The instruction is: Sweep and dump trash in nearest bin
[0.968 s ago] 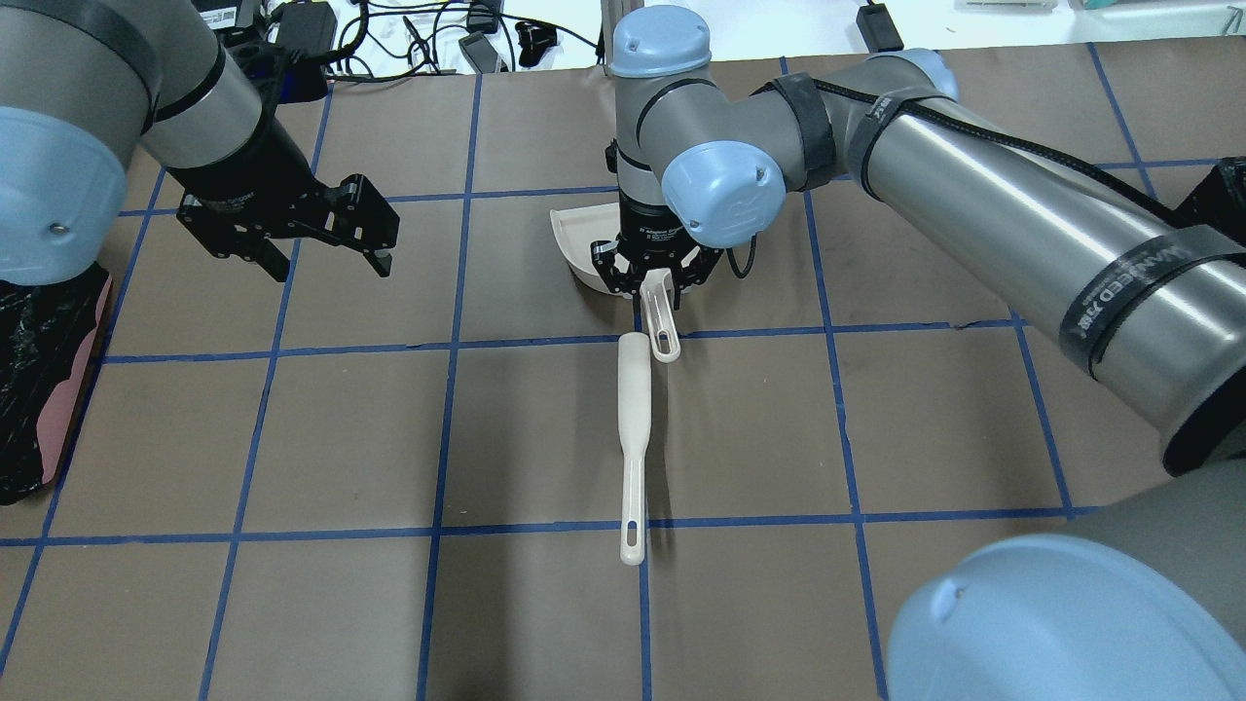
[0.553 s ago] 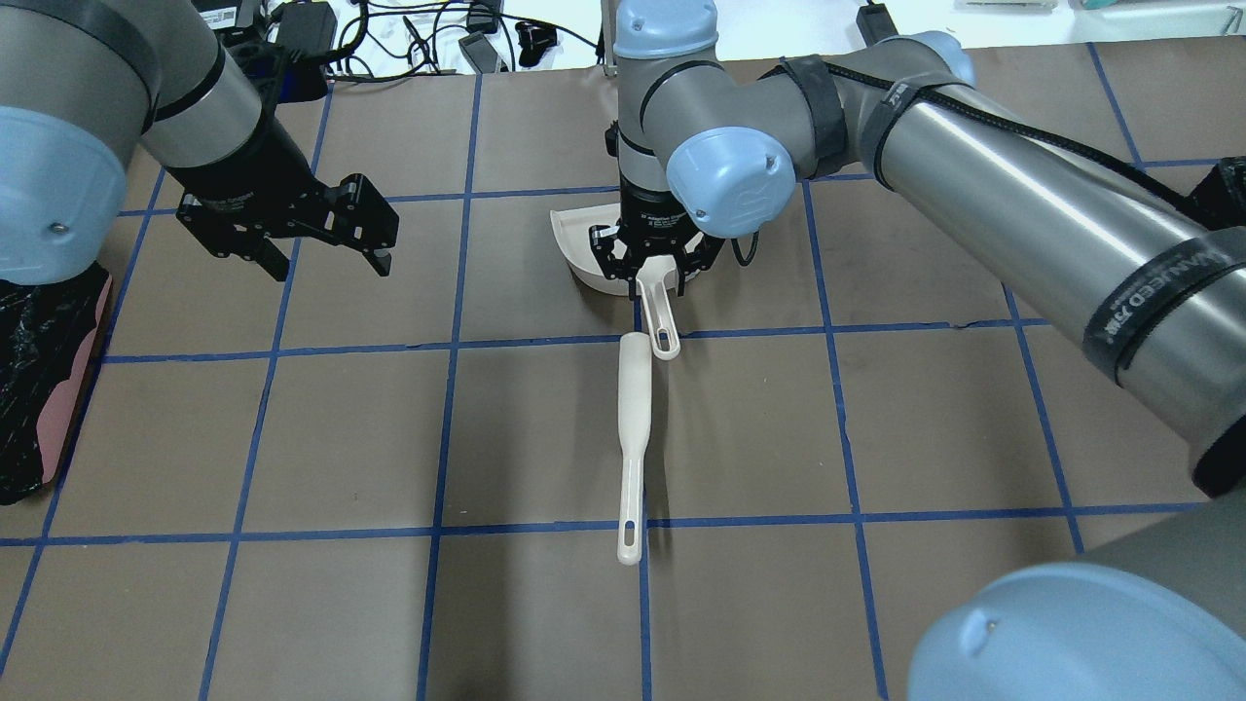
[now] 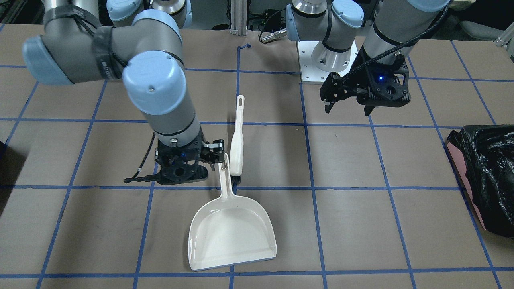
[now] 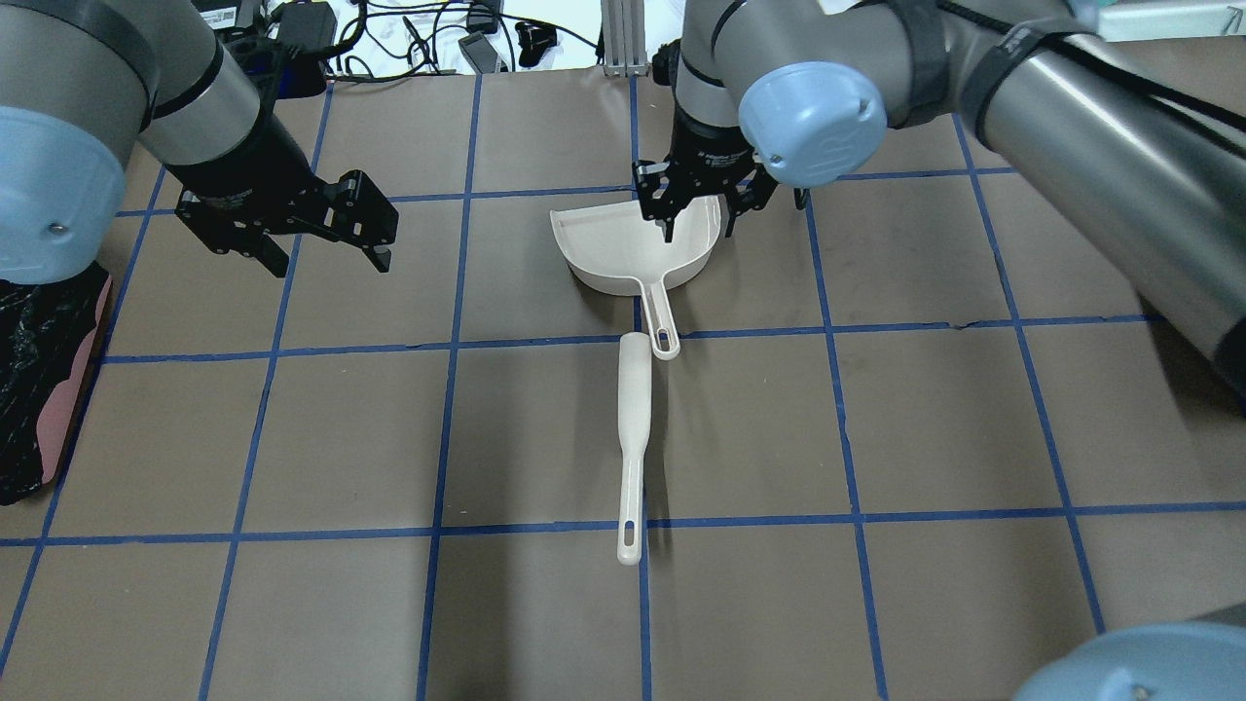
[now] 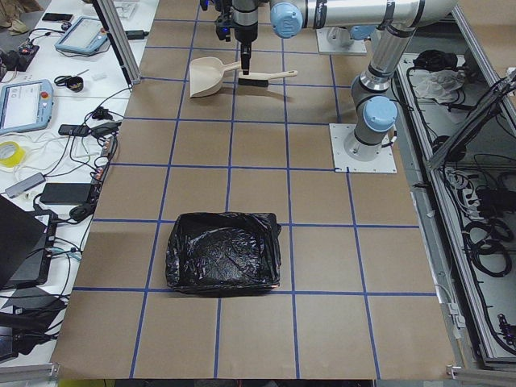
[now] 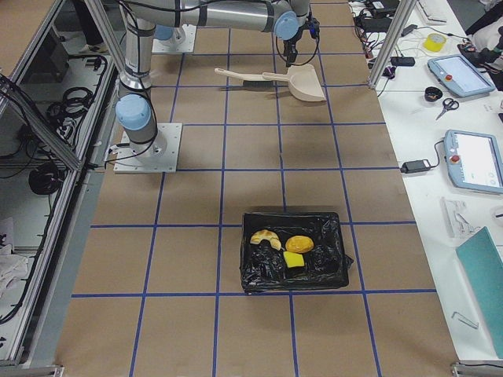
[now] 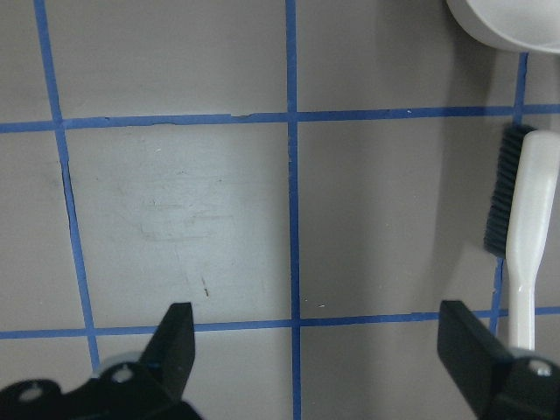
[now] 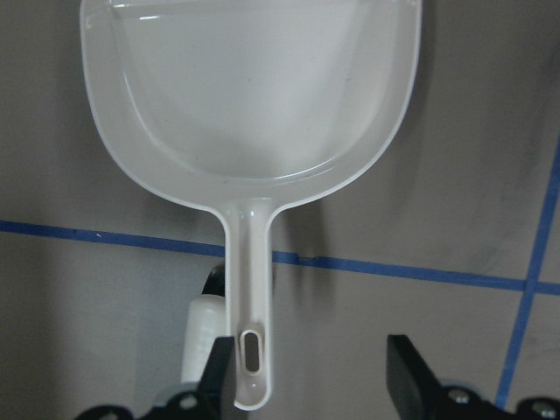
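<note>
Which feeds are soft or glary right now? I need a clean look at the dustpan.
Right wrist view: dustpan clear, faint glare along its far rim, fingers at the bottom blurred. Left wrist view: brush slightly soft. Overhead: sharp, brush shadow falls to its right.

One white dustpan (image 4: 608,243), one white brush (image 4: 635,409) and two black-lined bins, a left-side bin (image 5: 223,251) and a right-side bin (image 6: 334,263), are counted. In the latter, one brown-orange lump (image 6: 299,244), one yellow sponge (image 6: 293,260) and one pale curved item (image 6: 265,237) are seen.
</note>
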`<state>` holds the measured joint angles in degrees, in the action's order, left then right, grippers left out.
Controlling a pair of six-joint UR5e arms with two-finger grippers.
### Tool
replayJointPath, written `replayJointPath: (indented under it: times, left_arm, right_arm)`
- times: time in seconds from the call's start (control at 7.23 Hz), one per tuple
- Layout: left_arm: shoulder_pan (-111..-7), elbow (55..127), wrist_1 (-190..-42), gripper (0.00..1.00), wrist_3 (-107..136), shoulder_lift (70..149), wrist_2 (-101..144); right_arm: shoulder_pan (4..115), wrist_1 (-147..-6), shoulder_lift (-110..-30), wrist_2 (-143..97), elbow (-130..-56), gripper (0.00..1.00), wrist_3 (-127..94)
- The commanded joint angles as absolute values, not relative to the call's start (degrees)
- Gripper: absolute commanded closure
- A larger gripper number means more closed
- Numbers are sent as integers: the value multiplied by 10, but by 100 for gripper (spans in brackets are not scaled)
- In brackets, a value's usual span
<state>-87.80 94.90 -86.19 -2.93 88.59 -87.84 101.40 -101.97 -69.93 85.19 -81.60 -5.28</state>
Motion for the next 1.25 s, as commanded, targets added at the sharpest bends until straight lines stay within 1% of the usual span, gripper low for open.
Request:
replayJointPath:
  times: [0.0,0.14,0.28,0.55,1.11]
  left_arm:
    - [-878,945,-854,0,-30,886,-875]
    - [-875,944,-846,0,-31,886,-877]
    - [-868,941,-844,0,-30,886,-875]
    - [-855,941,-844,0,-30,883,-879]
    - [-856,947,-842,0,-31,883,-878]
  right_arm:
    - [937,-985,-750,851,-816,18,21]
    - [910,-959,-769,859,-816,12,47]
    - [904,-941,-788,905,-816,2,61]
    - [903,-896,-816,920,-818,0,63]
    - [904,-867,-850,915,-827,0,61]
